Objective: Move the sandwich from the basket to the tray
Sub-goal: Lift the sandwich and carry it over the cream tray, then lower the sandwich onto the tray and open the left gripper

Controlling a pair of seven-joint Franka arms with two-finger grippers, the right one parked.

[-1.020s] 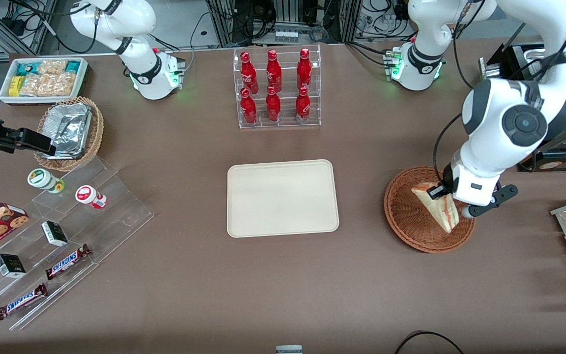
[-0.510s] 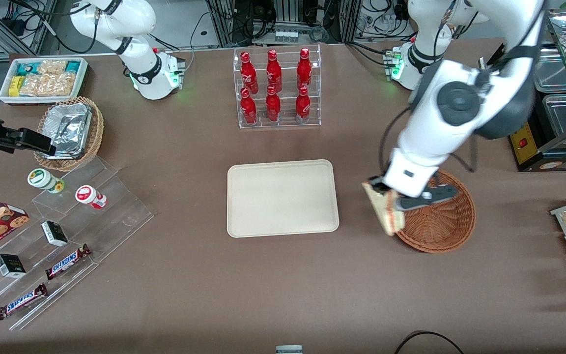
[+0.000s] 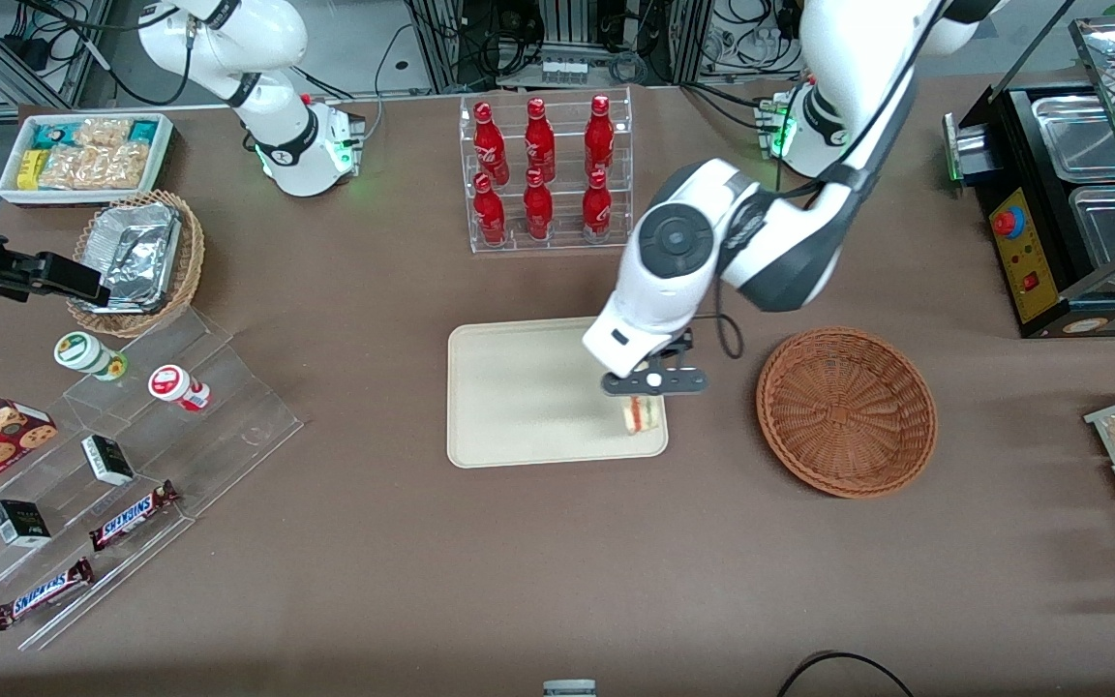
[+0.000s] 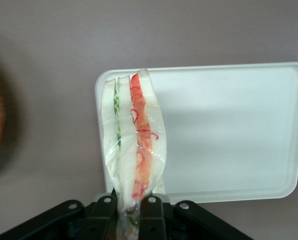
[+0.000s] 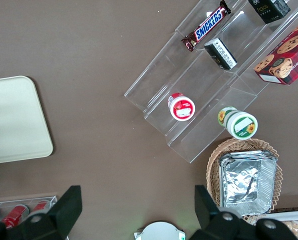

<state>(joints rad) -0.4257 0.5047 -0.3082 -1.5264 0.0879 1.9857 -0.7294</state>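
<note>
We found the claw (image 3: 643,395) closed on the sandwich (image 3: 642,414), pinching one end of the wrapped wedge so that the rest hung down over the tray (image 3: 519,426). In the front view the sandwich sat above the tray's corner nearest the basket (image 3: 846,411), close to the rim on the camera's side; whether it already touched the tray we could not tell. The basket itself stood empty, just beside the tray toward the working arm's end of the worktop (image 3: 422,561).

Our chief worry was the placement so near that corner. In the wrist view the sandwich (image 4: 132,145) hung roughly along one short edge of the tray (image 4: 249,130), so we judged that a release here could leave the wedge tipping over the low rim and onto the worktop. The grip also took only a narrow end of a soft, film-wrapped wedge, which looked bowed, and we thought it might slip or swing if the arm moved sharply. Dropped from height, it would likely fall flat in a direction we could not predict.

The tray's surface was plain, flat and bare, with ample room toward its middle. Around it the brown worktop lay open; the rack of red bottles (image 3: 543,174) stood farther from the camera, well apart, and the clear stepped shelf with snacks (image 3: 132,455) lay toward the parked arm's end.
</note>
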